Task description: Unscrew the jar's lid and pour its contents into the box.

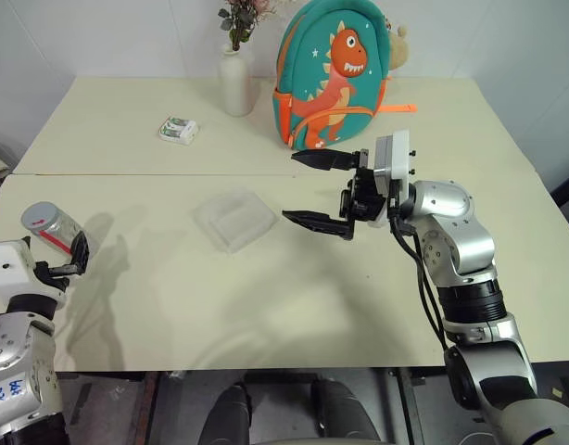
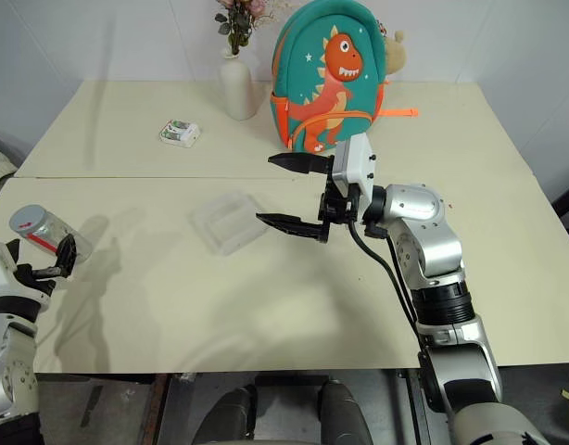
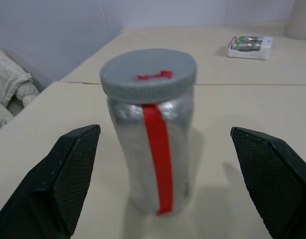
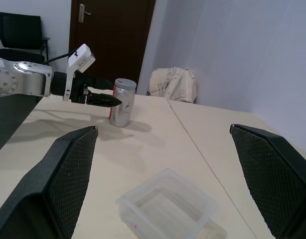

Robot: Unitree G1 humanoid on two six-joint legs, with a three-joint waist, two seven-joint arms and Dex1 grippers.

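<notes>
At far left of the head view, the left gripper (image 1: 69, 258) reaches level toward the jar (image 1: 53, 225), fingers spread wide and clear of it; the lid (image 3: 148, 74) is on, near the table (image 1: 294, 306) edge. The box (image 1: 234, 219) lies centre on open tabletop. Right gripper (image 1: 317, 188) hovers beside it, fingers apart, empty.

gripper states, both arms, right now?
Left gripper: open, holding nothing; jar stands between its fingers, untouched.
Right gripper: open, empty, in the air beside the box.
</notes>
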